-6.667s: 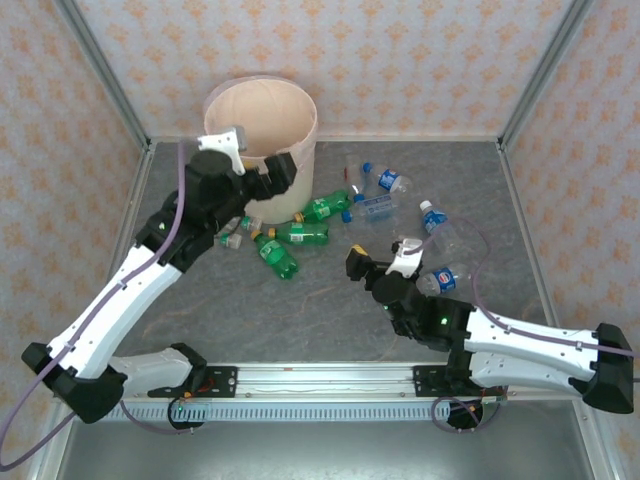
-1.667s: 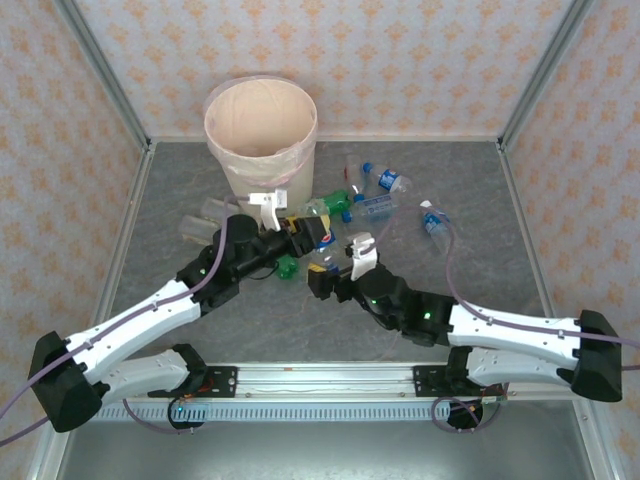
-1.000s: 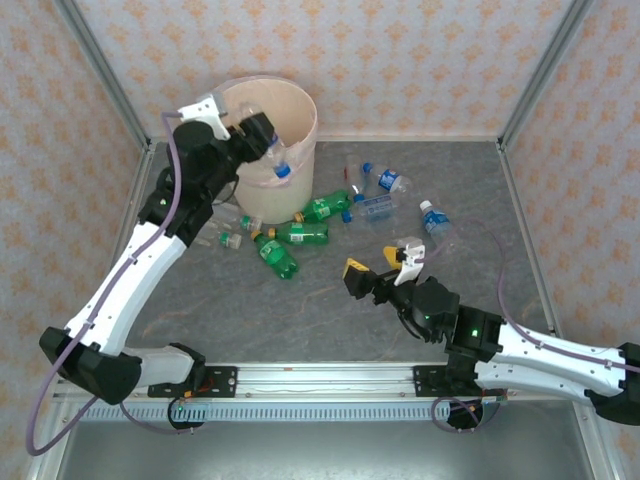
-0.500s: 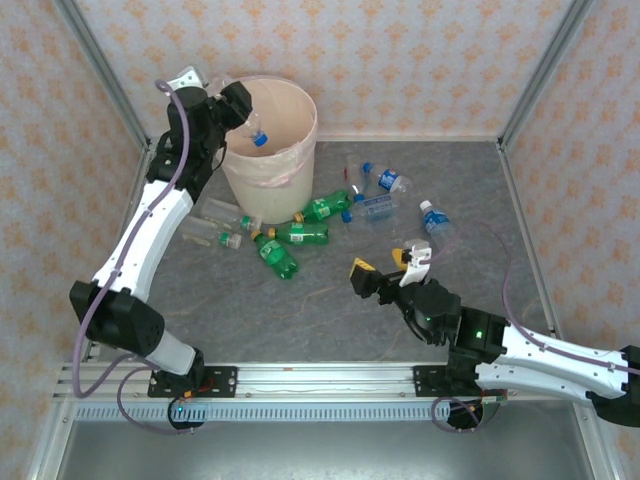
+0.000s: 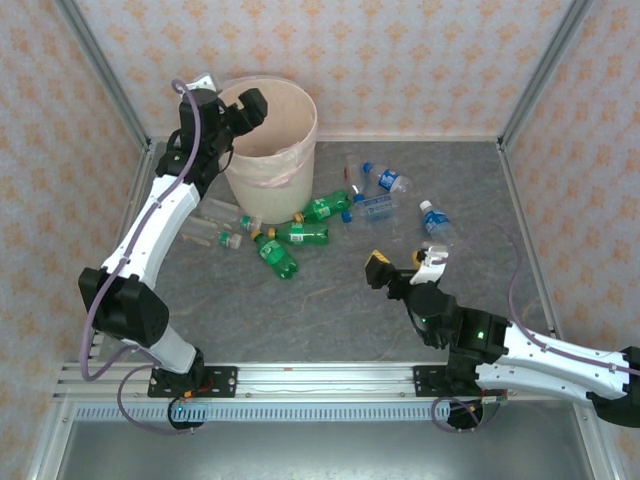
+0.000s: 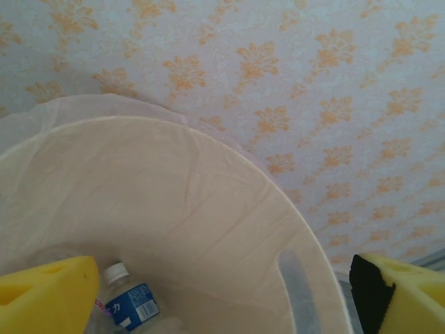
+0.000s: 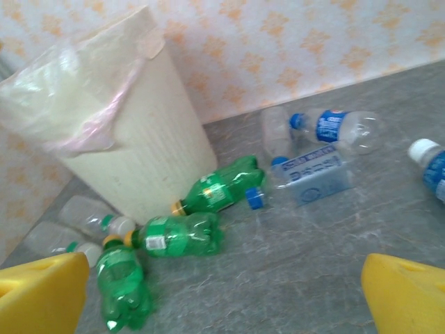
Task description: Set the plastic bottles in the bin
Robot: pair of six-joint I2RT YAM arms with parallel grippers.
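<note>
Three green bottles [image 5: 302,233] are seen lying on the desk [image 5: 330,310] just beside the foot of the bin [image 5: 265,190], with clear bottles [image 5: 385,180] scattered on either side. One white-capped bottle [image 6: 128,303] is seen inside the bin, below the left pincer [image 5: 240,108], whose jaws are spread and empty over the rim. The right pincer [image 5: 405,268] is held wide apart, grasping nothing, above bare desk.
</note>
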